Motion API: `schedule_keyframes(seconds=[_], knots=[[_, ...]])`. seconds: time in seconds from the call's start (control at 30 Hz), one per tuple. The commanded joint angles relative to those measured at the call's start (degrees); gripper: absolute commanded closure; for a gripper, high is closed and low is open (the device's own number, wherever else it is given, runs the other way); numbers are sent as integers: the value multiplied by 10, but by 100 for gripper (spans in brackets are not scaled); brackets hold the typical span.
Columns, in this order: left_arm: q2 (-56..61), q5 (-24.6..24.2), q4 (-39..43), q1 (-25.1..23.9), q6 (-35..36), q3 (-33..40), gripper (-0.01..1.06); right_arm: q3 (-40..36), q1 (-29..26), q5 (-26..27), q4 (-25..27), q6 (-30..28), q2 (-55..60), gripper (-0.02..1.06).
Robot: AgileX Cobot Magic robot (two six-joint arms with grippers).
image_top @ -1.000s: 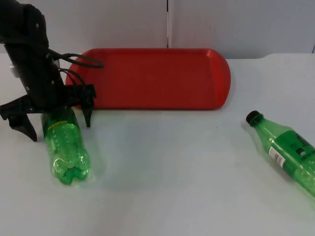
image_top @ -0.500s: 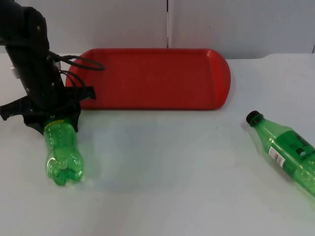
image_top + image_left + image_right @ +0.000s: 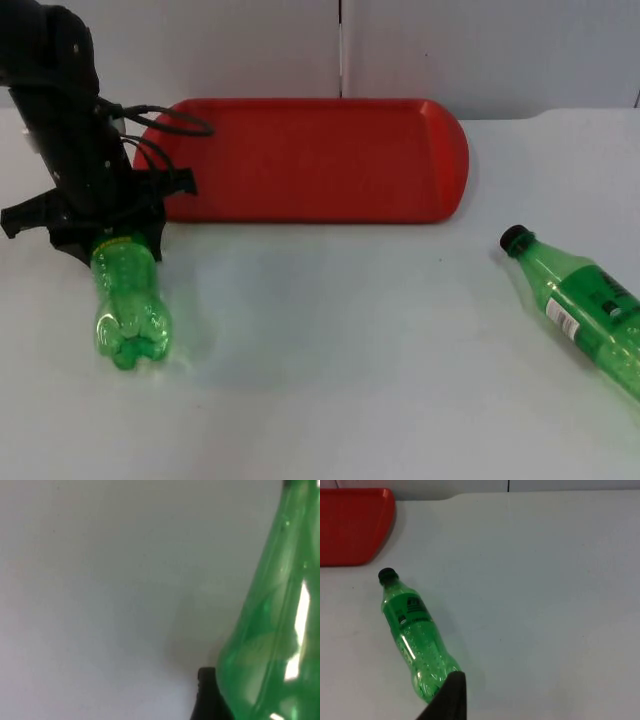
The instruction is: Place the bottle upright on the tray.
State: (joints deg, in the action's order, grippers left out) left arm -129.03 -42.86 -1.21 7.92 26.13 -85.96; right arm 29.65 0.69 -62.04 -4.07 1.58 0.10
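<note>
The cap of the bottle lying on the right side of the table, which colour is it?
Black. The cap on the green bottle shows best in the right wrist view.

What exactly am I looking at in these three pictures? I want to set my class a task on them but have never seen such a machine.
This is a robot with two black arms at a white table; each arm ends in a two-finger gripper. One picture comes from a fixed camera above the table. The other two come from small cameras on the arms' wrists, looking along each gripper.

On the table lies a flat red plastic tray, with nothing on it. From above, the left gripper is shut on the upper part of a green plastic bottle beside the tray's near corner; its wrist camera sees that bottle very close. A second green plastic bottle with a black cap lies on its side further off; the right arm's wrist camera looks down on it, and that arm waits.

The job is to stand a bottle upright on the tray.
</note>
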Motion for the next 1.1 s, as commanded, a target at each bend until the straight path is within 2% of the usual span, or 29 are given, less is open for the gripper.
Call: schedule_keyframes(seconds=[0.0, 0.37, 0.57, 0.67, 0.7, 0.83, 0.87, 0.93, 1.03, 1.07], knots=[[26, 5, -3, 5, -4, 0, 105, -1, -5, 4, -1, 0, -1, -1], [129, 46, 2, 1, -49, 0, 105, -1, -5, 4, -1, 0, -1, -1], [222, 120, -14, 1, -55, 0, 105, -1, -5, 4, -1, 0, -1, -1], [273, 165, -39, 1, -87, 0, 105, -1, -5, 4, -1, 0, -1, -1], [273, 165, -39, 1, -87, 0, 105, -1, -5, 4, -1, 0, -1, -1], [326, 238, -94, 2, -198, 0, 105, -1, -5, 4, -1, 0, -1, -1], [326, 238, -94, 2, -198, 0, 105, -1, -5, 4, -1, 0, -1, -1], [339, 267, -108, 2, -229, 0, 105, -1, -5, 4, -1, 0, -1, -1], [344, 312, -114, 2, -239, 0, 105, -1, -5, 4, -1, 0, -1, -1], [344, 312, -114, 2, -239, 0, 105, -1, -5, 4, -1, 0, -1, -1]])
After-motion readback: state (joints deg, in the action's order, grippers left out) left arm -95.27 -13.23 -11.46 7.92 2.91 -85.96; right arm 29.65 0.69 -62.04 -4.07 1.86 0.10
